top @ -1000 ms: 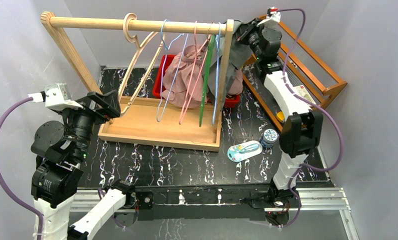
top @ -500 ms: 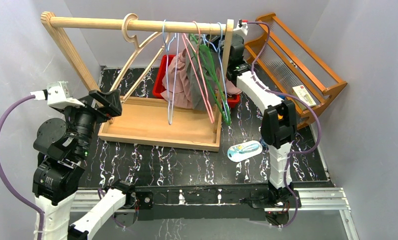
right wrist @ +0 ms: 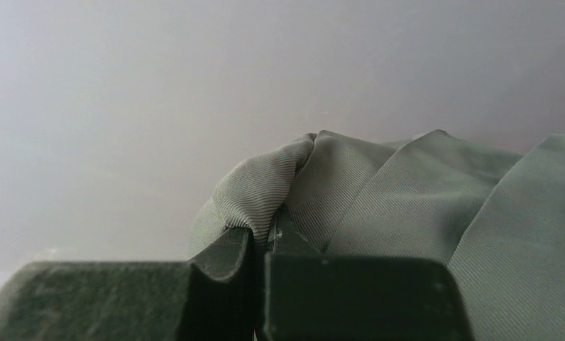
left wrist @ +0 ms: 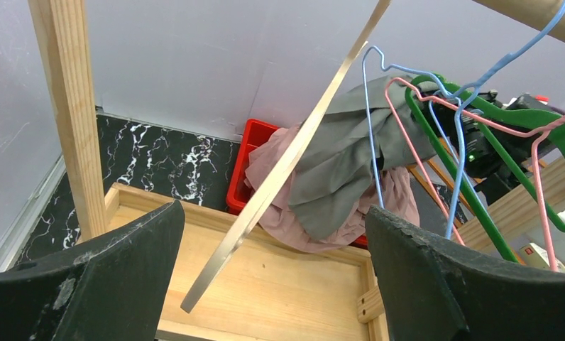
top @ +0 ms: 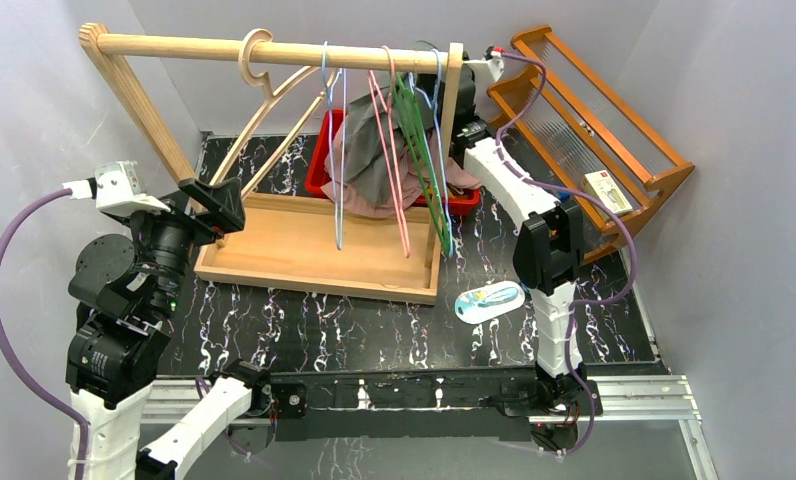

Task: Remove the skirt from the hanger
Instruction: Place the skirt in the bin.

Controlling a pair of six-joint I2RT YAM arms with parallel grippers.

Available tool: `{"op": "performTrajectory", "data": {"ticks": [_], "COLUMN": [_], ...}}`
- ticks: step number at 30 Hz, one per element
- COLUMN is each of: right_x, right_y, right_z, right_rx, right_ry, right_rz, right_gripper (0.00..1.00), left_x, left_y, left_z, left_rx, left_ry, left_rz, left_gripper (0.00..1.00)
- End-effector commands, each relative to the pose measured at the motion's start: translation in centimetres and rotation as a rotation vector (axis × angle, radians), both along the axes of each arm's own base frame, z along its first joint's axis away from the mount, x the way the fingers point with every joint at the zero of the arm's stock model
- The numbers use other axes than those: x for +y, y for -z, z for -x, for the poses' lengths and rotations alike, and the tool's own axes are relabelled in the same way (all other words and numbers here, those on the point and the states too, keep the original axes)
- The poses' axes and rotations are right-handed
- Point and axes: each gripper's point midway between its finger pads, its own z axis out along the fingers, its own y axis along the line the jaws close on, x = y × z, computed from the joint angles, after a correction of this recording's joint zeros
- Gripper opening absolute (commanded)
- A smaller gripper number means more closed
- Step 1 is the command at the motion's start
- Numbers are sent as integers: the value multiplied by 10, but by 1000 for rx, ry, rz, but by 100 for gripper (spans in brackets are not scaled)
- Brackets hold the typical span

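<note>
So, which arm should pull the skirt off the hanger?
Right. The right gripper is shut on the skirt among the hangers; the left gripper hangs open and empty near the rack, away from the skirt.

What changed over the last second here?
The right tool, shut on the grey skirt, swung left behind the rack, dragging the skirt leftwards; the hangers swayed. The left tool stayed open and still; rack and red bin unmoved.
</note>
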Motion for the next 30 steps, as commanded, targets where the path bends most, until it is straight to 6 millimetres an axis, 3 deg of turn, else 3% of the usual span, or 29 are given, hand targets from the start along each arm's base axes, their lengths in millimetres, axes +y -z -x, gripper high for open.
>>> {"op": "performTrajectory", "data": {"ticks": [1, 6, 11, 16, 24, 28, 30], "right_x": [1, 9, 15, 19, 14, -7, -25], "right_y": [25, 93, 133, 157, 128, 122, 121], "right_z": [4, 10, 29, 44, 71, 96, 105], "right_rx": [54, 161, 202, 234, 153, 143, 152], "right_ry": [97, 91, 25, -44, -174, -200, -211], "right_rz": [52, 215, 287, 346, 632, 782, 799], "right_gripper": [0, 0, 0, 3, 47, 75, 82], "left_x": [-2, 1, 3, 0, 4, 9, 10], "left_y": [-3, -5, -5, -7, -25, -38, -43], "left_z": [-1, 1, 2, 0, 7, 11, 14], "left_rx": [-3, -9, -8, -7, -48, -77, -89], "left_ry": [6, -1, -11, -2, -8, -20, -22], "left_rz": [6, 5, 3, 8, 6, 0, -1], "left_gripper": [98, 98, 98, 98, 98, 98, 98]}}
